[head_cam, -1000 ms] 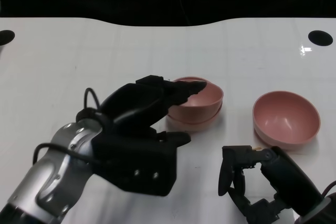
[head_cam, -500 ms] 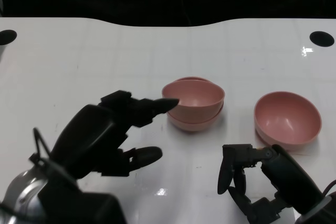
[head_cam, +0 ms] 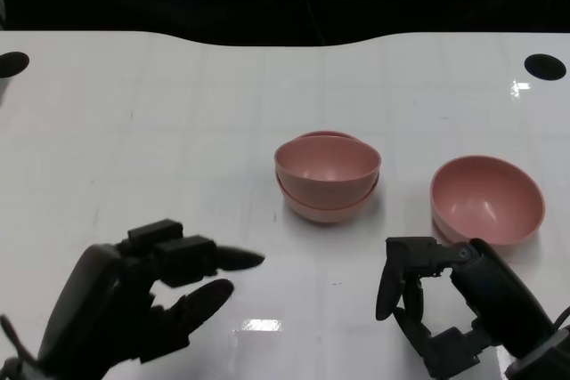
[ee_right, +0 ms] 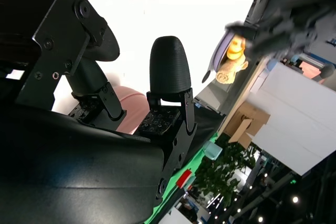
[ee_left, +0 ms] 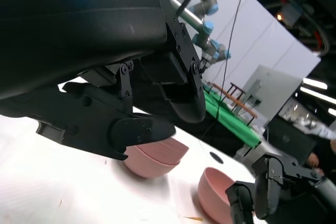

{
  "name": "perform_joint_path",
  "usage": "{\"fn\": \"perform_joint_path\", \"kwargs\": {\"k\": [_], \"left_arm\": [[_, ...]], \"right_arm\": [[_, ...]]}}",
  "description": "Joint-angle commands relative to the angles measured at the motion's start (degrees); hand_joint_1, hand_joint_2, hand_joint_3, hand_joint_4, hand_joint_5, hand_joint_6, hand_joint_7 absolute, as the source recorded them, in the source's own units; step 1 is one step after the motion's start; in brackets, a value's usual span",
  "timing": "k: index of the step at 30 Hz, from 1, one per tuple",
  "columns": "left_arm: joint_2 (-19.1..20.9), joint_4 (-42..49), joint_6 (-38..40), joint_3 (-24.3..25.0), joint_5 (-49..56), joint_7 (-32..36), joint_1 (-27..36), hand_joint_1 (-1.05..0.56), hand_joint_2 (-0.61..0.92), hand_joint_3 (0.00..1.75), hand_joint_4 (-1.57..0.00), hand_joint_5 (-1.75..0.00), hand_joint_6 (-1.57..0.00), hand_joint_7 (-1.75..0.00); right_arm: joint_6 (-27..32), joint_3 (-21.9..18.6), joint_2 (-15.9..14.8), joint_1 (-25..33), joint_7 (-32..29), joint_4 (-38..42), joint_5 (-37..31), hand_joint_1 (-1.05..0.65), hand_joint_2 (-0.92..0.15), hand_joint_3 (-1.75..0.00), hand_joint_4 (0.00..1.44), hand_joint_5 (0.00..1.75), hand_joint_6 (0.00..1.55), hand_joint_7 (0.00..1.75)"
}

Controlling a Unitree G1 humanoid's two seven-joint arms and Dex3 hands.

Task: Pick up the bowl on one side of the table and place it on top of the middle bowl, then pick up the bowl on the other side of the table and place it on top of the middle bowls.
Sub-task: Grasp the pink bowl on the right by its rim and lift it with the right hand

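Altogether three pink bowls are seen on the white table [head_cam: 134,104]: two are nested as a middle stack [head_cam: 327,177], and one single bowl [head_cam: 486,200] sits alone to the stack's right, well apart from it. The upper bowl of the stack is seated slightly askew in the lower one. Two hands are counted, both low at the near edge. The left hand [head_cam: 147,295] is held above the near left part of the table, fingers spread and pointing toward the stack, nothing gripped, well clear of the stack. The right hand [head_cam: 445,309] is placed just in front of the single bowl, fingers [head_cam: 389,287] apart and curled loosely downward, holding nothing and not touching the bowl. In the left wrist view the stack [ee_left: 155,158] and the single bowl [ee_left: 212,195] are seen beyond the empty fingers. Two dark round holes are seen at the table's far corners.
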Motion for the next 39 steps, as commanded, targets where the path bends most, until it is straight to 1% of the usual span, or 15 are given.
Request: {"fn": "perform_joint_path", "kwargs": {"k": [1,2,3,5,8,14,16,20,22,23,24,26,28,33,39], "left_arm": [[-0.35,1.56,-2.66,1.07,-1.1,0.94,0.7,-0.06,0.55,1.04,-0.79,-1.37,-0.86,-0.77],[-0.94,1.46,-2.68,1.47,-1.64,1.12,2.14,-0.06,0.54,1.05,-0.79,-1.37,-0.86,-0.78],[-1.42,1.39,-2.77,1.85,-2.1,1.22,3.41,-0.04,0.47,1.22,-0.82,-1.44,-0.91,-0.9],[-2.12,1.21,-2.81,2.36,-2.84,1.0,5.04,-0.02,0.4,1.37,-0.83,-1.52,-0.92,-1.02],[-3.01,1.39,-3.17,2.84,-3.11,0.86,6.31,0.01,0.35,1.43,-0.84,-1.62,-0.91,-1.15],[-4.42,4.47,-5.13,3.11,-3.51,0.98,6.93,0.03,0.23,1.63,-0.91,-1.65,-0.92,-1.4],[-4.84,5.32,-5.39,3.21,-3.62,0.98,6.73,0.03,0.22,1.64,-0.92,-1.66,-0.9,-1.43],[-5.18,6.17,-5.56,3.33,-3.24,0.81,6.38,0.02,0.22,1.64,-0.91,-1.69,-0.88,-1.46],[-5.21,6.64,-5.85,3.22,-3.4,0.58,6.18,-0.01,0.23,1.6,-0.89,-1.71,-0.87,-1.46],[-5.22,6.73,-5.81,3.26,-3.16,0.62,6.14,-0.01,0.24,1.59,-0.89,-1.71,-0.86,-1.46],[-5.23,6.76,-5.74,3.3,-2.95,0.67,6.12,-0.02,0.24,1.59,-0.89,-1.71,-0.86,-1.46],[-5.24,6.9,-5.79,3.35,-2.76,0.75,6.0,-0.02,0.25,1.58,-0.88,-1.71,-0.86,-1.47],[-5.22,7.11,-5.88,3.32,-2.91,0.68,5.83,-0.02,0.26,1.58,-0.88,-1.72,-0.86,-1.47],[-5.1,7.4,-5.79,3.23,-3.4,0.33,5.64,-0.01,0.25,1.61,-0.89,-1.71,-0.87,-1.46],[-4.81,7.18,-5.54,3.25,-3.57,0.0,5.72,0.01,0.23,1.61,-0.89,-1.71,-0.87,-1.45]], "right_arm": [[-0.32,-0.83,-0.53,-0.29,-0.2,0.19,0.87,0.32,-0.18,-1.5,0.98,1.75,0.87,1.35],[-0.32,-1.05,-0.44,-0.46,-0.37,0.34,0.85,0.32,-0.18,-1.5,0.98,1.75,0.87,1.35],[-0.62,-1.27,-0.36,-0.68,-0.66,0.62,0.68,0.33,-0.18,-1.51,0.97,1.75,0.88,1.35],[-1.23,-1.59,-0.27,-1.01,-1.12,1.13,0.36,0.34,-0.18,-1.52,0.97,1.75,0.88,1.34],[-2.09,-2.22,-0.18,-1.42,-2.62,1.89,-0.76,0.35,-0.17,-1.53,0.97,1.75,0.89,1.33],[-2.83,-3.7,-0.36,-2.75,-5.29,3.14,-1.92,0.36,-0.17,-1.52,0.97,1.75,0.88,1.3],[-0.92,-4.3,-0.96,-2.86,-5.48,2.04,-2.98,0.32,-0.21,-1.44,0.9,1.67,0.84,1.23],[7.99,-5.39,-3.08,-2.24,-5.14,-3.99,-7.69,0.21,-0.31,-1.19,0.73,1.31,0.75,0.95],[12.72,-5.63,-4.07,-1.99,-4.69,-7.19,-10.04,0.13,-0.43,-0.94,0.56,1.2,0.64,0.74],[15.69,-5.76,-4.79,-1.99,-4.39,-9.09,-12.06,0.09,-0.47,-0.84,0.53,1.18,0.63,0.67],[17.79,-5.76,-5.25,-1.96,-4.19,-10.43,-13.39,0.02,-0.57,-0.61,0.5,1.05,0.62,0.53],[22.13,-5.66,-6.49,-2.06,-3.66,-13.08,-16.81,-0.02,-0.67,-0.39,0.51,0.95,0.64,0.4],[26.51,-5.6,-8.02,-2.35,-2.7,-15.55,-20.58,-0.14,-0.78,-0.13,0.5,0.71,0.58,0.22],[33.01,-5.05,-10.76,-3.17,-1.51,-18.1,-27.15,-0.22,-0.81,-0.01,0.46,0.52,0.51,0.09],[35.05,-3.25,-13.73,-5.08,-1.45,-16.52,-33.02,-0.29,-0.77,0.0,0.43,0.4,0.49,0.04]]}}
